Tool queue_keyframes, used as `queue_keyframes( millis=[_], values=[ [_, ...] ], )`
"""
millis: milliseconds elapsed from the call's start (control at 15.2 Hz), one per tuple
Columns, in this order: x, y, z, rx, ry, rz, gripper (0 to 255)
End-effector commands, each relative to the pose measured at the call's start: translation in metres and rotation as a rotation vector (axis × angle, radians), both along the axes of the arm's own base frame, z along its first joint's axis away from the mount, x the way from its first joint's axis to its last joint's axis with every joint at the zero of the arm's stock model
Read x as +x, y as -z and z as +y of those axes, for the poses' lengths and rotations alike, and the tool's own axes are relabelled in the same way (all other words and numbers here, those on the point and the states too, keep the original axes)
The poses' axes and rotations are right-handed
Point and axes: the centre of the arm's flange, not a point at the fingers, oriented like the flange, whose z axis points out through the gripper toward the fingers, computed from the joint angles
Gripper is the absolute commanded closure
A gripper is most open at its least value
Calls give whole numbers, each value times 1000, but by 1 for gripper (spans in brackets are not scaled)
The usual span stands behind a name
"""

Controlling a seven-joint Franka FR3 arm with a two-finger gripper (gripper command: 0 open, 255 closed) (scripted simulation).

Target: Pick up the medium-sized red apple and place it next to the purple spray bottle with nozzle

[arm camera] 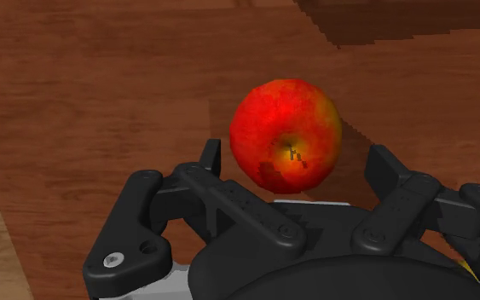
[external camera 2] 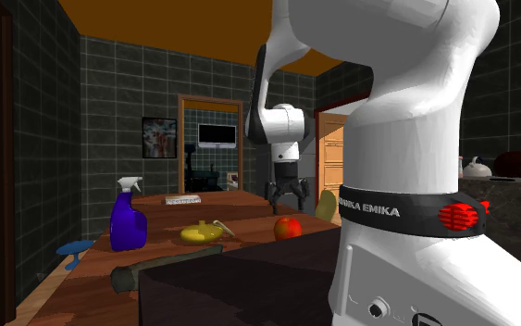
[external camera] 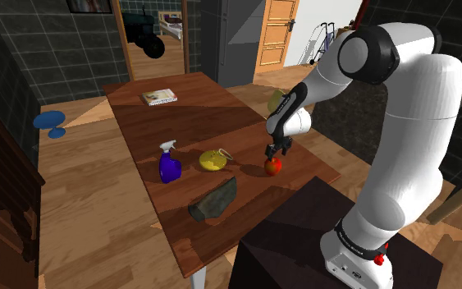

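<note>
1. hand (external camera: 277, 153) released, fingers apart, just above the red apple (external camera: 273, 167) on the surface (external camera: 212, 119).
2. yellow object (external camera: 213, 160) lies between apple and purple spray bottle (external camera: 170, 167).
3. dark wedge (external camera: 214, 200) near them, book (external camera: 159, 97) far.

White robot arm (external camera: 401, 123) made of smooth, rounded, glossy segments with dark grey joints. A black band (external camera 2: 378, 211) rings its base, lettered "EMIKA" in white, with a red ribbed mark (external camera 2: 459, 217) beside the lettering. The jaws are all black, built of angular linkages, with one pale screw (arm camera: 112, 260) on the housing.
</note>
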Motion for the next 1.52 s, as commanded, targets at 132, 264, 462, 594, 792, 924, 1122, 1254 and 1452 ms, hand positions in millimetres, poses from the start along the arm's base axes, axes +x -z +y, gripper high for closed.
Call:
queue_keyframes(
  millis=[132, 264, 462, 594, 792, 924, 1122, 1254, 1452],
  values=[
    [0, 7, 2, 0, 0, 0, 0],
    [0, 7, 2, 0, 0, 0, 0],
    [0, 7, 2, 0, 0, 0, 0],
    [0, 7, 2, 0, 0, 0, 255],
    [0, 7, 2, 0, 0, 0, 255],
    [0, 7, 2, 0, 0, 0, 255],
    [0, 7, 2, 0, 0, 0, 255],
    [0, -3, 2, 0, 0, 0, 255],
    [0, -19, 2, 0, 0, 0, 255]
  ],
)
